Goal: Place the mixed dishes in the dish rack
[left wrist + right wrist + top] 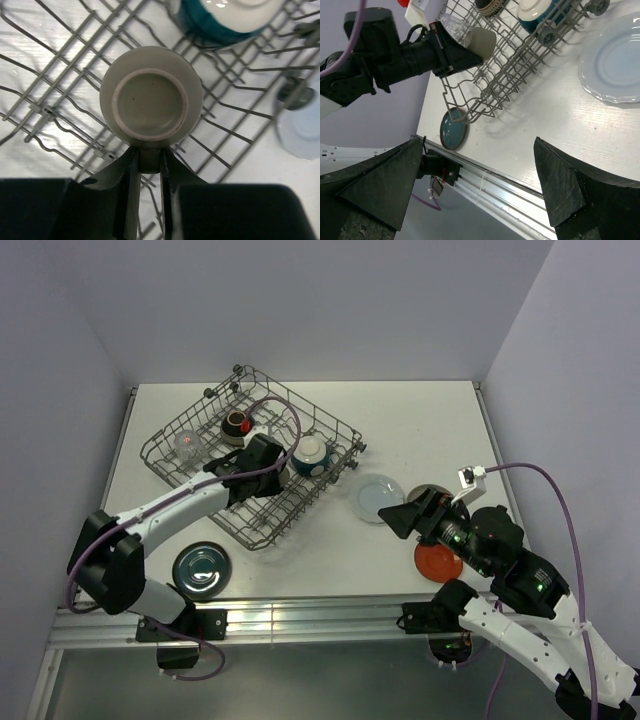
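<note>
The grey wire dish rack [190,472] stands at the left middle of the table. My left gripper [150,152] is shut on the handle of the grey mug [151,102] and holds it on its side just above the rack's tines [60,107]; the right wrist view shows the mug [480,41] too. In the rack are the clear glass [187,445], the brown bowl [237,423] and a cream and teal bowl [311,453]. My right gripper [392,520] is open and empty, between the pale blue plate [378,497] and the red-orange saucer [438,562].
The dark teal dish [202,569] lies on the table by the near edge, left of the rack's front corner. A small red part of my left arm shows beside the brown bowl. White walls close the table at the back and on both sides.
</note>
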Robot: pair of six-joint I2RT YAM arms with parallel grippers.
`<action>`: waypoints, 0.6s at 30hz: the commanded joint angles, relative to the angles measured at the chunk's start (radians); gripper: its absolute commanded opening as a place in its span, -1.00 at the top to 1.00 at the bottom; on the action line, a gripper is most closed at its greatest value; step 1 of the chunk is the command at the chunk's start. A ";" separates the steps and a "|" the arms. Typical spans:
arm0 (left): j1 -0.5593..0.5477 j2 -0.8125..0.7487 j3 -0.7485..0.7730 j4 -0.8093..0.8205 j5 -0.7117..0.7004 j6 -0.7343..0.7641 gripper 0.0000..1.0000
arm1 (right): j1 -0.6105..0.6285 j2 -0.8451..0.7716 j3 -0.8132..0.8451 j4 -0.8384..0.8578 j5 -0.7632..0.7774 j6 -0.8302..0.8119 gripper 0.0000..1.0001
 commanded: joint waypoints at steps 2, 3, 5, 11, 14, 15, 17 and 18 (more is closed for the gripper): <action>0.013 0.052 0.029 0.065 -0.065 0.042 1.00 | 0.004 -0.013 0.025 -0.023 0.032 -0.021 -0.99; 0.013 0.068 0.046 0.065 -0.071 0.044 1.00 | 0.004 -0.017 0.021 -0.022 0.031 -0.019 -0.99; 0.016 0.128 0.071 0.048 -0.071 0.053 1.00 | 0.004 -0.020 0.011 -0.022 0.031 -0.018 -0.99; 0.019 0.264 0.146 0.008 -0.066 0.058 0.95 | 0.004 -0.012 0.004 -0.043 0.066 0.005 -0.99; 0.028 0.313 0.158 0.007 -0.054 0.050 0.39 | 0.004 0.038 0.014 -0.110 0.130 0.046 -0.99; 0.030 0.320 0.152 0.013 -0.045 0.050 0.21 | 0.004 0.063 0.021 -0.167 0.153 0.059 -0.99; 0.036 0.327 0.141 0.025 -0.022 0.045 -0.06 | 0.004 0.138 0.013 -0.204 0.196 0.088 -0.98; 0.036 0.326 0.131 0.042 -0.017 0.044 -0.13 | 0.004 0.190 0.007 -0.225 0.205 0.092 -0.98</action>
